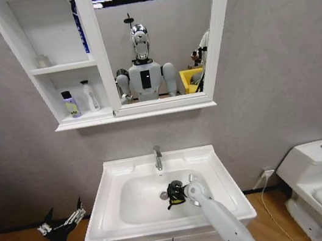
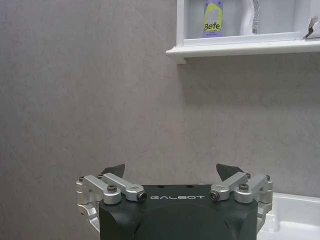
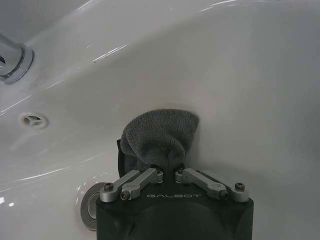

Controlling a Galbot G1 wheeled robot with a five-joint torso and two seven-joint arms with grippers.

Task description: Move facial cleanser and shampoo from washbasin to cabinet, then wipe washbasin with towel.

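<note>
Now wiping: right claw (image 3: 169, 172) clamped on the towel (image 3: 157, 135) inside the washbasin (image 1: 219, 172); next, sweep it across. Left claw (image 2: 170, 172) apart, idle.

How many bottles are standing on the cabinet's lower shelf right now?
2: a small purple-and-yellow bottle at the left of the cabinet's lower shelf, and a white bottle beside it to its right. A blue item on the upper shelf is partly hidden by the mirror frame.
</note>
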